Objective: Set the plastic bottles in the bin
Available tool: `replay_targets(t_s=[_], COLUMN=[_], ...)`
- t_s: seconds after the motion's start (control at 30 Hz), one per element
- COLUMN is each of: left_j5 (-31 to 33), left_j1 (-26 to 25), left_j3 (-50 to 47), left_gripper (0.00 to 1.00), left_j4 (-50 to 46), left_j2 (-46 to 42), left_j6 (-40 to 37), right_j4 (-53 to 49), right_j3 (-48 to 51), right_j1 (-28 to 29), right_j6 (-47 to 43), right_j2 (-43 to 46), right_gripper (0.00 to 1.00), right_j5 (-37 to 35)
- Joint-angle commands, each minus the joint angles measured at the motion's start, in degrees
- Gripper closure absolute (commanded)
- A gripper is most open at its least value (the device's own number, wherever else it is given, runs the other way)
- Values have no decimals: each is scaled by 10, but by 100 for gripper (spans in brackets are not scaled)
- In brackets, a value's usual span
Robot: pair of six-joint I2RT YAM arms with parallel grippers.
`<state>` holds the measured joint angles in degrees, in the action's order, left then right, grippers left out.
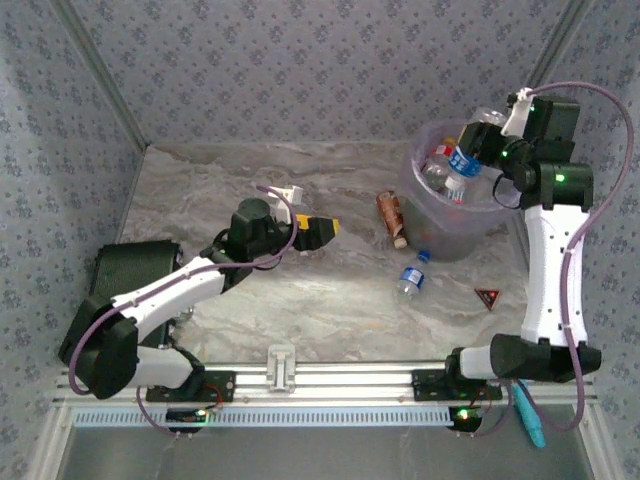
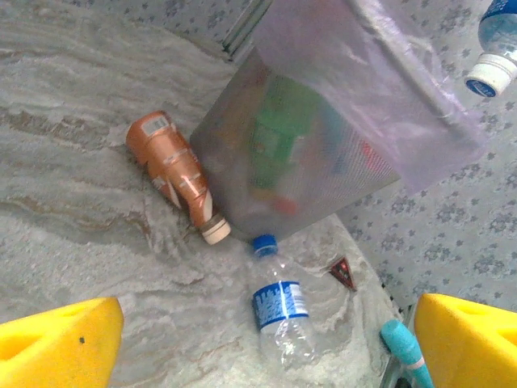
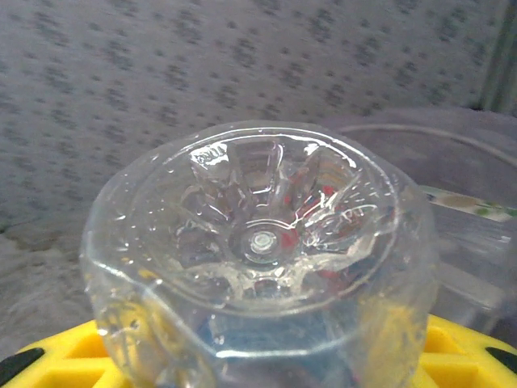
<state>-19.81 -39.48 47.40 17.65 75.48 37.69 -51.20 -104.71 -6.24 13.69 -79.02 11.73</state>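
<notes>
Above round translucent bin (image 1: 445, 235), fluted clear bottle (image 3: 258, 242)

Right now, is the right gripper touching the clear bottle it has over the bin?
Touching. The right wrist view shows the clear bottle seated between the right gripper's yellow fingers, its crumpled wall pressed against both.

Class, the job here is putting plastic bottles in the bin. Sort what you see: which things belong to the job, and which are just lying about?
Belong to the job:
- bin
- clear bottle held above it
- bottles inside
- brown bottle lying beside the bin
- blue-labelled bottle lying near it

Just lying about:
- red triangle
- teal pen
</notes>
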Motion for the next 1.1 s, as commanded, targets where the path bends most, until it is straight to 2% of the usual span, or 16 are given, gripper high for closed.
replay_targets(t_s=[0.0, 0.17, 0.67, 1.0, 1.07], left_j5=[12, 17, 21, 12, 10], left_j1=[-2, -2, -1, 0, 0], left_j3=[0, -1, 3, 19, 22], left_gripper=[8, 8, 10, 10, 11], left_j4=[-15, -30, -38, -41, -41], left_j2=[-6, -10, 0, 20, 23], left_j6=[-18, -22, -22, -21, -21], right_j4=[-33, -36, -54, -19, 1], right_j3=[-4, -2, 65, 136, 142], right_j1=[-13, -15, -14, -4, -1], right_j6=[-25, -35, -6, 13, 12], right_j2=[-32, -72, -158, -171, -154], right_gripper=[66, 67, 70, 76, 72], right_j5=[-37, -45, -10, -26, -34])
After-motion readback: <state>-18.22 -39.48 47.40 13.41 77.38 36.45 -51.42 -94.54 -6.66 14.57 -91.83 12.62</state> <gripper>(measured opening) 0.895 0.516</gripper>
